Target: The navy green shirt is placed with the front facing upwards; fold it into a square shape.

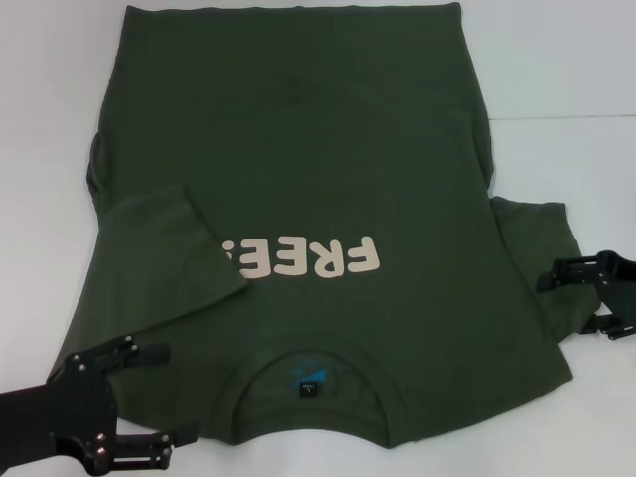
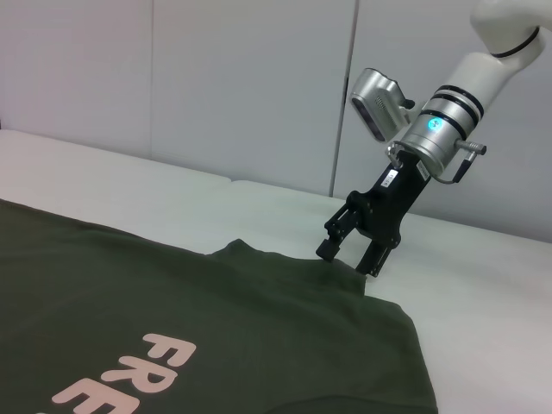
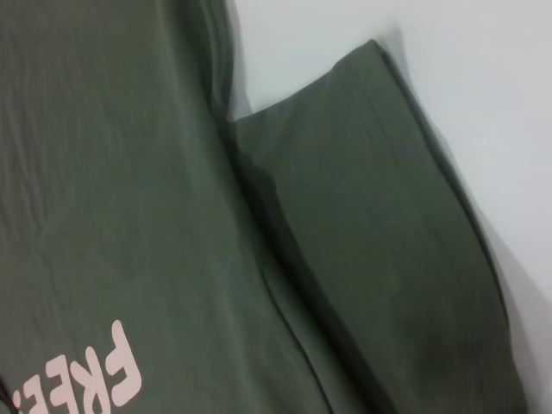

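Left claw (image 1: 164, 397): black, nearest the robot, just off the collar end of the navy green shirt (image 1: 308, 169), its two fingers spread wide apart with nothing between them, one finger (image 1: 139, 350) lying over the shirt's near edge, the other (image 1: 149, 434) over the bench (image 1: 40, 149). Navy green shirt: spread flat on the white bench, front up, ribbed collar (image 1: 310, 383) toward the robot with a small blue neck label (image 1: 306, 379) inside it. Beyond the collar, cream lettering (image 1: 303, 258) reading "FREE" runs across the chest, upside down from the head view; its last character is partly covered by the left sleeve (image 1: 174, 248), which lies folded inward over the body. Right sleeve (image 1: 542, 253): unfolded, sticking out flat from the shirt's side onto the bench; the right wrist view shows it as a smooth flap (image 3: 379, 224) beside the body seam. Right claw (image 1: 566, 270): black, at the outer edge of that sleeve; the left wrist view shows its fingers (image 2: 330, 243) parted and pointing down at the sleeve's edge (image 2: 345, 267), holding nothing that can be made out. Farther off, the shirt's body runs on to its hem (image 1: 288, 10), the far side edges slightly rumpled.
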Robot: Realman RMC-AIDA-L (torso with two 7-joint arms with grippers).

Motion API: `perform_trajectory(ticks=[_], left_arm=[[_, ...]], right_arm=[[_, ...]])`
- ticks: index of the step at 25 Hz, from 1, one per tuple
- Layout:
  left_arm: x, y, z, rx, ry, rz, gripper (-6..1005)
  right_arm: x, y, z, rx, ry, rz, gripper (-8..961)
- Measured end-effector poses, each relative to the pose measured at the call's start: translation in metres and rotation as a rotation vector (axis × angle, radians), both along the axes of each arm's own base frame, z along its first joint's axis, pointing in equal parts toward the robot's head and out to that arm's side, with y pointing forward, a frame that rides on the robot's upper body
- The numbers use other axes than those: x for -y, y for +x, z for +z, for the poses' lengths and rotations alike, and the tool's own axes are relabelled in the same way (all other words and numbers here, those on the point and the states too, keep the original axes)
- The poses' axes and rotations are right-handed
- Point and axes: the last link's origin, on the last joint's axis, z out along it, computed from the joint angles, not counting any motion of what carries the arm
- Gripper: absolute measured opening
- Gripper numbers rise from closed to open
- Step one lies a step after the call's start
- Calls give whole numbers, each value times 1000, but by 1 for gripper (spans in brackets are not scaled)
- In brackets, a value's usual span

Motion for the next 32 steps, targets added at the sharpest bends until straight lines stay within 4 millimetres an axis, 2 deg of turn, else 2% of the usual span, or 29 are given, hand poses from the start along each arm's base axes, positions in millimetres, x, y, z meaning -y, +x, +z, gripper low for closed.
perform_trajectory(ticks=[10,19,24,32], left_arm=[[-2,1,1,-1,0,-3,960],[-2,1,1,-2,1,-4,960],[-2,1,1,-4,2,-6,960],[-3,2,2,-3,4,-9,961]], right_arm=[[-1,1,0,10,2,-2,909],[-2,0,1,11,1,-5,530],[-1,1,0,9,-3,-9,284],[-1,2,0,10,-5,-13,240]])
